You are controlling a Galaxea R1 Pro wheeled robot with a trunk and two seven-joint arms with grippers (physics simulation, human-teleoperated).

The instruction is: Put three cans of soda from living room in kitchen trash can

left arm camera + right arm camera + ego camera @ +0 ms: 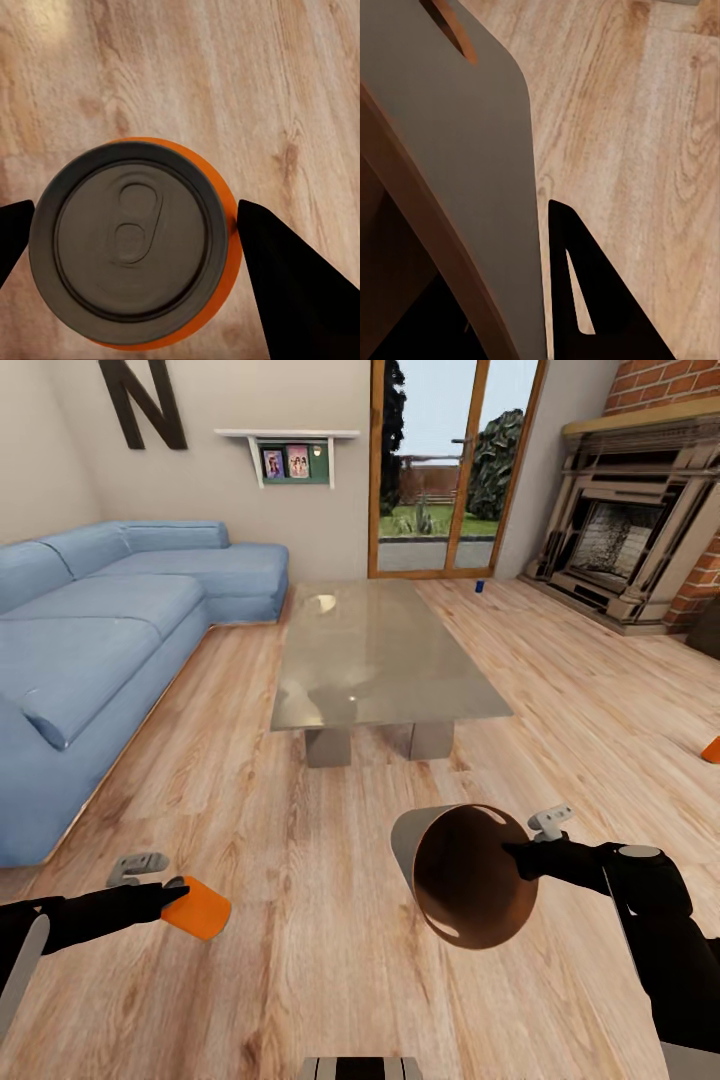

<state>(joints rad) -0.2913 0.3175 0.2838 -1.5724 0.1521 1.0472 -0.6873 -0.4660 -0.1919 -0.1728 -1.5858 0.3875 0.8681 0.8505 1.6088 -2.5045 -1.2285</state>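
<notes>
My left gripper is shut on a bright orange soda can, held low over the floor. In the left wrist view the can's dark grey top sits between the two dark fingers. My right gripper is shut on the rim of the trash can, which is tipped so its tan-brown inside faces me. Its grey wall and handle hole show close up, with one finger outside the wall. A dark blue can stands on the floor by the glass door. Another orange can lies at the right edge.
This is the living room. The glass coffee table stands straight ahead, and the blue corner sofa runs along the left. A brick fireplace fills the far right corner. Pale wood floor lies between my arms.
</notes>
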